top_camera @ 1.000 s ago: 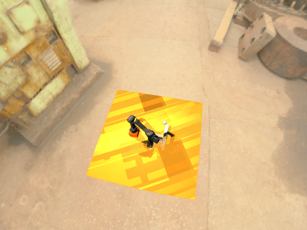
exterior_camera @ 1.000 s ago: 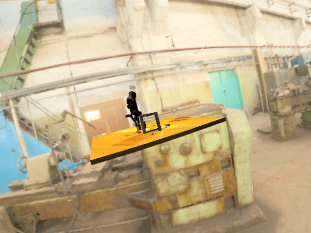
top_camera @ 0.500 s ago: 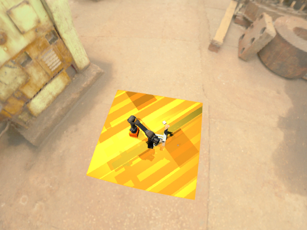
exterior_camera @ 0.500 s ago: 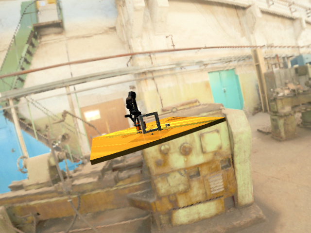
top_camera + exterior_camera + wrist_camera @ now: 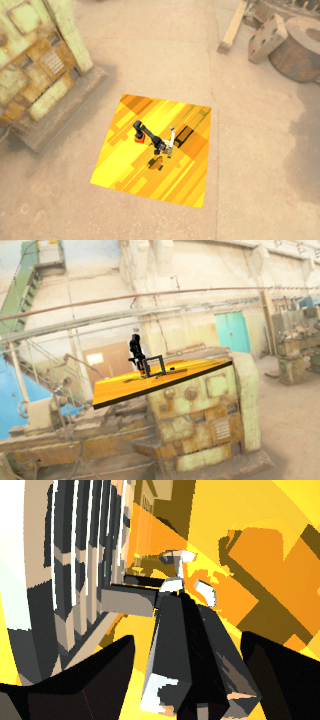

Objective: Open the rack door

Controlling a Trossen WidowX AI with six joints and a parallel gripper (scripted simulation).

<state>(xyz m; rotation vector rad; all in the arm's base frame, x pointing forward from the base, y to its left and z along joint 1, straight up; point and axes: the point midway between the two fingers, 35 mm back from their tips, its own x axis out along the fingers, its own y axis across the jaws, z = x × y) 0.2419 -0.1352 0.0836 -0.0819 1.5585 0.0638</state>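
Observation:
The rack's frame (image 5: 172, 139) (image 5: 163, 365) stands upright on the table (image 5: 111, 165) (image 5: 116, 392). The slatted door (image 5: 75, 580) fills the left of the wrist view. In the top view, pale bars beside the frame reach towards the arm; the door's exact angle cannot be read. The dark grey handle (image 5: 172, 630) runs down the middle of the wrist view, joined to the door side by a short grey arm. My gripper (image 5: 188, 642) is open, its black fingers standing apart on either side of the handle, with gaps visible.
A small grey block (image 5: 171, 127) (image 5: 172, 368) sits near one end of the frame. A tiny object (image 5: 185, 151) (image 5: 156, 377) lies on the table on the frame's side away from the arm. The arm's orange base (image 5: 139, 138) stands across the table from the frame.

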